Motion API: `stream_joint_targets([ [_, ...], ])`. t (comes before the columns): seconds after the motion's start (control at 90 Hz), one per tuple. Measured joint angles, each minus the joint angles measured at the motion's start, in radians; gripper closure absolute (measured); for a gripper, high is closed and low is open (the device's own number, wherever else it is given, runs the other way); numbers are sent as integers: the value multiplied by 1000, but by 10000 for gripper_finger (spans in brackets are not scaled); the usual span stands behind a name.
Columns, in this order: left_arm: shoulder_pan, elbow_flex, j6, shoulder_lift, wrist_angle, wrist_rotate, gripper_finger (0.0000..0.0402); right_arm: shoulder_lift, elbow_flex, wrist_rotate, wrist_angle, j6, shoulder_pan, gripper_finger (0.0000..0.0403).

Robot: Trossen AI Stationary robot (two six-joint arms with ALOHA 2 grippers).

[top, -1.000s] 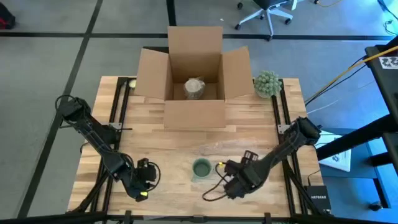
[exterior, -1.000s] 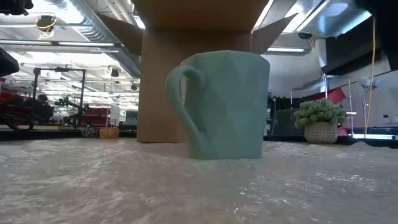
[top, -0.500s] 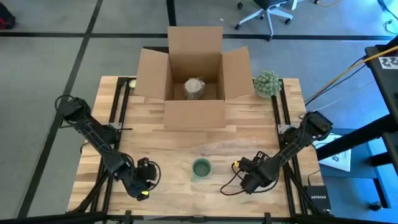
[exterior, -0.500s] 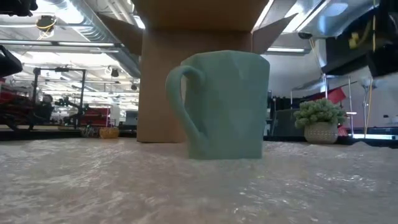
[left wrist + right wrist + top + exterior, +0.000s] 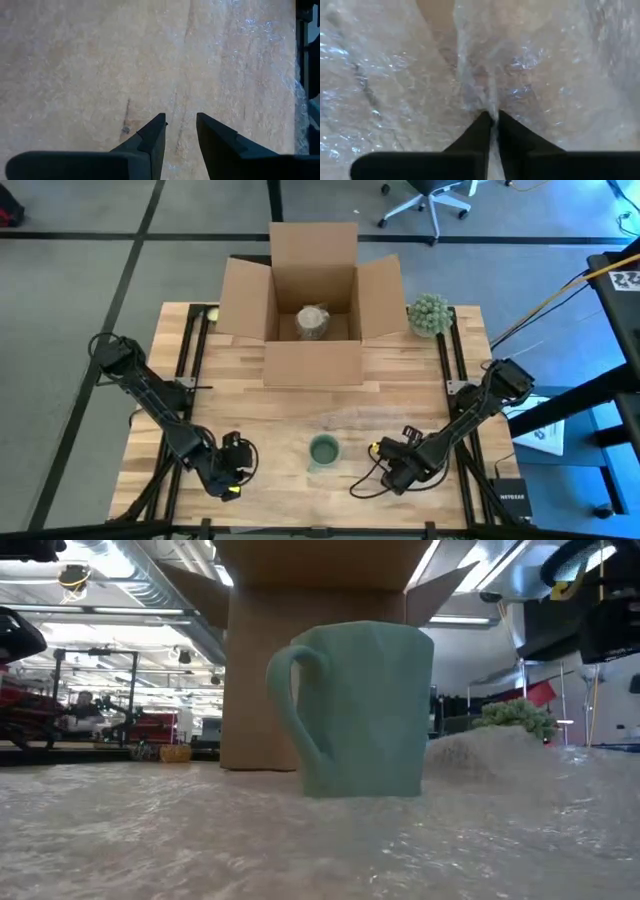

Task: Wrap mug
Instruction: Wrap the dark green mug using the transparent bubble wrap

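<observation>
Right gripper (image 5: 378,471) has backed off from the mug (image 5: 323,450): it sat just right of the mug a second ago, and is now well clear, lower right of centre in the high view. Its wrist view shows the fingertips pinched together on a fold of bubble wrap (image 5: 485,75). In the low view the sheet (image 5: 480,755) has humped up at right, partly hiding the plant (image 5: 515,715) that showed fully before. So you've got a grip and the wrap edge is lifting; my read is the next move is folding it over the mug.

Mug hasn't shifted: upright on the wrap, bottom centre of the high view, in front of the open cardboard box (image 5: 312,290).

Left gripper (image 5: 232,477) unchanged at lower left, fingers slightly apart over the bubble wrap, holding nothing.
</observation>
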Motion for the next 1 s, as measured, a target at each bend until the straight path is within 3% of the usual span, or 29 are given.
stream_joint_targets([
  [0.167,0,0,0,0,0,0,308,-1,115,63,-73,-82,0,400],
  [0.356,0,0,-2,0,0,-11,308,-1,279,253,-114,-211,0,401],
  [0.6,0,0,-12,0,2,-24,308,-2,366,487,73,-444,-3,402],
  [0.811,15,0,-5,0,53,-45,308,37,367,485,339,-642,-57,402],
  [1.0,52,0,38,0,143,-47,308,77,367,488,425,-777,-152,402],
])
